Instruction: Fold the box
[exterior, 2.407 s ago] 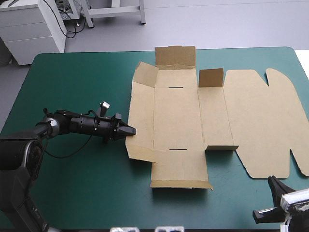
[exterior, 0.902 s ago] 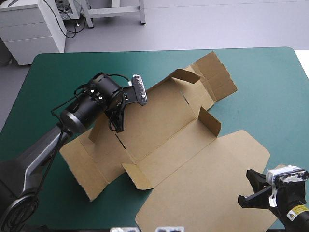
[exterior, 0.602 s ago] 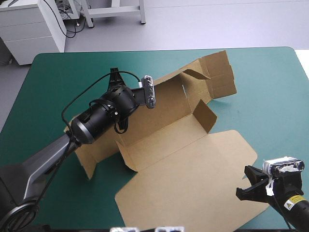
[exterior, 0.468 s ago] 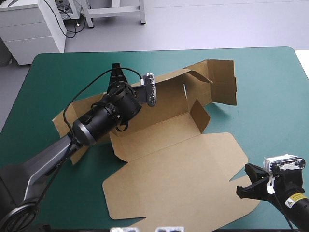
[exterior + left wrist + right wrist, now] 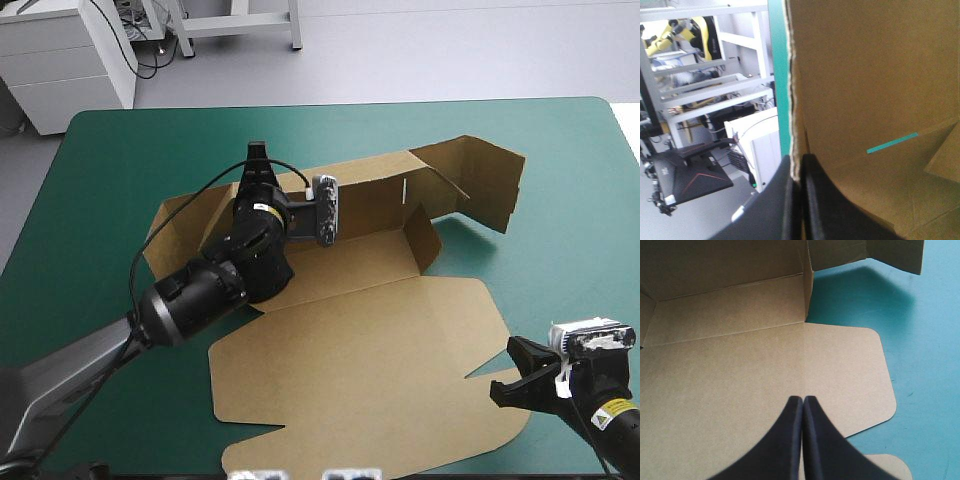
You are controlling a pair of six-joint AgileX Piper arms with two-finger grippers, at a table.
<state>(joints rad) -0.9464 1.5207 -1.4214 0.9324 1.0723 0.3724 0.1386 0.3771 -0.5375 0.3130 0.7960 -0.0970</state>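
The box (image 5: pixel 380 340) sits mid-table, half up: back wall raised, big lid panel flat on the teal-green cover (image 5: pixel 120 140). Left gripper (image 5: pixel 797 161) is clamped on that wall's edge, board between its fingers. Right gripper (image 5: pixel 803 399) is pinched together on nothing, lid just ahead and under it. I'd swing the wall upright slowly, creasing along the score. Count: one box, two grippers.

Plain brown box (image 5: pixel 360 340), unprinted, one thin slot (image 5: pixel 891 143) in its wall showing teal-green, set against the plain teal-green table (image 5: pixel 120 150), the left gripper (image 5: pixel 799 161) and right gripper (image 5: pixel 803 401) both solid black.
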